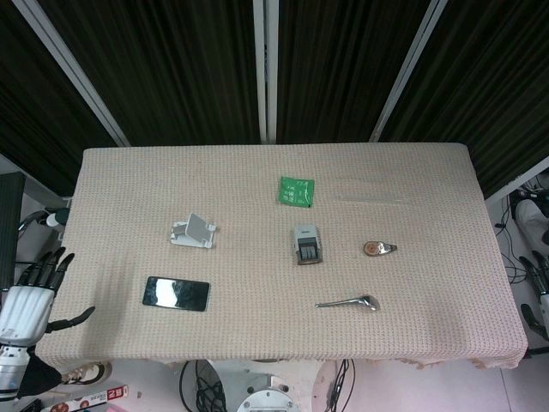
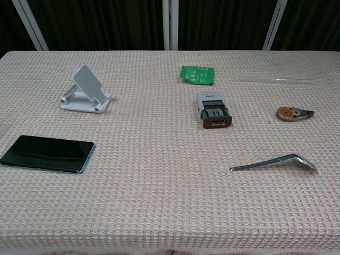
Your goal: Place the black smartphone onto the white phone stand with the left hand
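Note:
The black smartphone (image 1: 176, 293) (image 2: 48, 153) lies flat, screen up, near the table's front left. Behind it the white phone stand (image 1: 192, 232) (image 2: 87, 91) sits upright with its slanted back plate bare. My left hand (image 1: 30, 292) hangs beside the table's left edge, well left of the phone, fingers spread and holding nothing; the chest view does not show it. At the far right edge of the head view only a sliver of my right hand (image 1: 538, 287) shows, off the table, and its fingers are spread.
A beige woven cloth (image 1: 257, 180) covers the table. On it lie a green packet (image 1: 297, 190), a grey date stamp (image 1: 306, 245), a small brown tape dispenser (image 1: 377, 249), a metal lever handle (image 1: 347, 302) and a clear strip (image 2: 274, 80).

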Robot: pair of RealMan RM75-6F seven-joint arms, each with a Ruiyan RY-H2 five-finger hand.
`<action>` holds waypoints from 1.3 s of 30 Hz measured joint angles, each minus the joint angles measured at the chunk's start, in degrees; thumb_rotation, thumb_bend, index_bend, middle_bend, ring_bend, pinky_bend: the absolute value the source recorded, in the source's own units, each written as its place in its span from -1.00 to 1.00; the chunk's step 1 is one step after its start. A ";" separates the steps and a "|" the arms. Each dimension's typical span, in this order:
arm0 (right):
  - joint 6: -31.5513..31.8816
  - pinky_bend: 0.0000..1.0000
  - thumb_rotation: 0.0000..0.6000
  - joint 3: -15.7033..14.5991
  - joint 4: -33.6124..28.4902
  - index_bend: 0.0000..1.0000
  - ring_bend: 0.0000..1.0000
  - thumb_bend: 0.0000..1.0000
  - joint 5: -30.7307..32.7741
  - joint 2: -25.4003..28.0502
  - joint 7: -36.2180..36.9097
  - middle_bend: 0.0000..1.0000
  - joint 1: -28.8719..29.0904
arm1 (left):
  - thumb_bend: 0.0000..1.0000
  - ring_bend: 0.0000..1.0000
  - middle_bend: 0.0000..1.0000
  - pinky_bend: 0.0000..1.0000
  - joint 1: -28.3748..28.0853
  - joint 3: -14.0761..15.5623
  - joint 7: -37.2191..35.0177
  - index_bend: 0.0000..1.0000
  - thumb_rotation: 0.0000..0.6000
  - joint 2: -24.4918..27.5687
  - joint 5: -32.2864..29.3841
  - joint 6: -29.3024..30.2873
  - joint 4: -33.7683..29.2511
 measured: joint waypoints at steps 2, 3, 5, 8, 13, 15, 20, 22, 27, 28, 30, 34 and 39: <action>0.49 -1.00 1.00 -0.17 -0.01 -1.00 -1.00 -0.40 -0.46 -0.13 -0.02 -1.00 -0.20 | -0.78 -0.88 -0.95 -0.57 0.28 0.04 -0.54 -0.99 -0.45 0.10 0.14 0.27 -0.02; 0.72 -1.00 1.00 -0.26 -0.09 -1.00 -1.00 -0.40 -0.67 -0.17 -0.17 -1.00 -0.30 | -0.78 -0.88 -0.95 -0.57 0.43 0.12 -0.72 -0.99 -0.45 0.15 0.25 0.39 -0.01; 1.05 -1.00 1.00 -0.30 -0.25 -1.00 -1.00 -0.40 -0.88 -0.16 -0.37 -1.00 -0.39 | -0.78 -0.88 -0.95 -0.57 0.70 0.38 -0.99 -0.99 -0.45 0.35 0.58 0.61 -0.02; 1.19 -1.00 1.00 -0.32 -0.68 -1.00 -1.00 -0.40 -0.94 0.01 -0.65 -1.00 -0.49 | -0.78 -0.88 -0.95 -0.57 0.87 0.71 -1.12 -0.99 -0.44 0.72 0.89 0.58 -0.47; 0.83 -1.00 1.00 -0.22 -1.52 -1.00 -1.00 -0.40 -0.52 0.56 -1.52 -1.00 -0.46 | -0.78 -0.88 -0.95 -0.57 0.54 1.14 -0.48 -0.99 -0.33 1.22 2.41 0.32 -1.74; 0.57 -1.00 1.00 0.12 -1.72 -1.00 -1.00 -0.40 -0.01 0.71 -1.65 -1.00 -0.30 | -0.78 -0.88 -0.95 -0.57 0.22 1.30 -0.49 -0.99 -0.23 1.25 2.86 -0.06 -2.57; -0.41 -1.00 1.00 0.40 -1.73 -1.00 -1.00 -0.40 0.62 1.12 -2.14 -1.00 0.13 | -0.78 -0.88 -0.96 -0.57 -1.23 1.92 0.79 -0.99 -0.07 0.33 3.85 -3.22 -4.67; -0.41 -1.00 1.00 0.58 -1.59 -1.00 -1.00 -0.40 0.84 1.32 -2.12 -1.00 0.17 | -0.78 -0.88 -0.96 -0.57 -2.09 2.11 1.96 -0.99 0.00 -0.14 3.99 -5.27 -5.58; 0.02 -1.00 1.00 0.79 -0.96 -1.00 -1.00 -0.40 1.20 1.61 -1.02 -1.00 -0.11 | -0.78 -0.88 -0.96 -0.57 -4.95 2.54 3.65 -0.99 0.11 -0.31 3.55 -12.18 -9.33; 0.05 -1.00 1.00 0.79 -0.83 -1.00 -1.00 -0.40 1.24 1.61 -0.86 -1.00 -0.16 | -0.78 -0.88 -0.96 -0.57 -5.93 2.56 3.95 -0.99 0.11 -0.31 3.28 -14.26 -10.58; 0.19 -1.00 1.00 0.77 -0.25 -1.00 -1.00 -0.40 1.34 1.54 -0.27 -1.00 -0.35 | -0.78 -0.88 -0.96 -0.57 -7.59 2.44 4.68 -0.99 0.10 -0.49 2.84 -17.19 -12.24; 1.09 -1.00 1.00 0.84 1.02 -1.00 -1.00 -0.40 1.39 1.25 1.04 -1.00 -0.82 | -0.78 -0.88 -0.96 -0.57 -10.74 1.64 7.63 -0.99 0.09 -1.88 1.11 -22.22 -14.36; 2.65 -1.00 1.00 1.22 2.47 -1.00 -1.00 -0.40 1.49 1.19 2.77 -1.00 -1.50 | -0.78 -0.88 -0.96 -0.57 -13.30 0.45 12.04 -0.93 0.07 -3.35 -2.82 -27.44 -15.85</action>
